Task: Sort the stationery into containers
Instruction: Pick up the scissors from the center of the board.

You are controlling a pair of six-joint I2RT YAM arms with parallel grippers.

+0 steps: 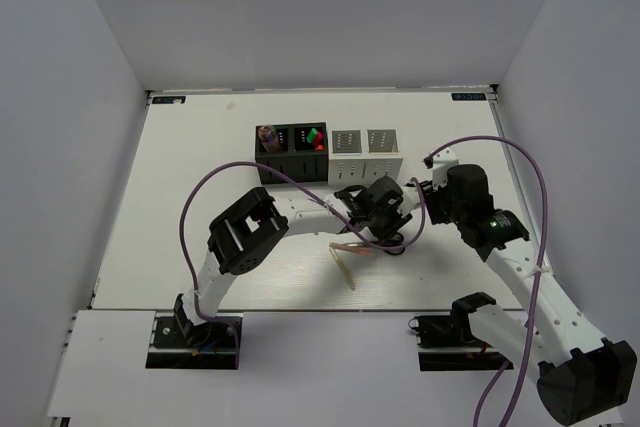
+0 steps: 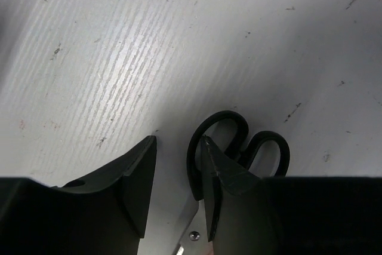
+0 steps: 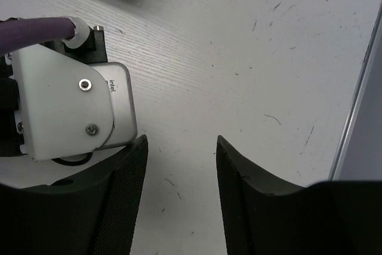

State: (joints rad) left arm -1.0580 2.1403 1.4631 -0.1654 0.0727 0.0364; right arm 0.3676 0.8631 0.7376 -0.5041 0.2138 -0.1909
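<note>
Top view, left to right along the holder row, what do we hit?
first black holder, pale item inside → second black holder, green and red caps inside → first white holder → second white holder

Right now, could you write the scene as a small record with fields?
left gripper: open, low over scissors
right gripper: open, empty, above the table
sticks: pink stick and wooden stick loose on table
containers: black pair hold items; white pair look empty
</note>
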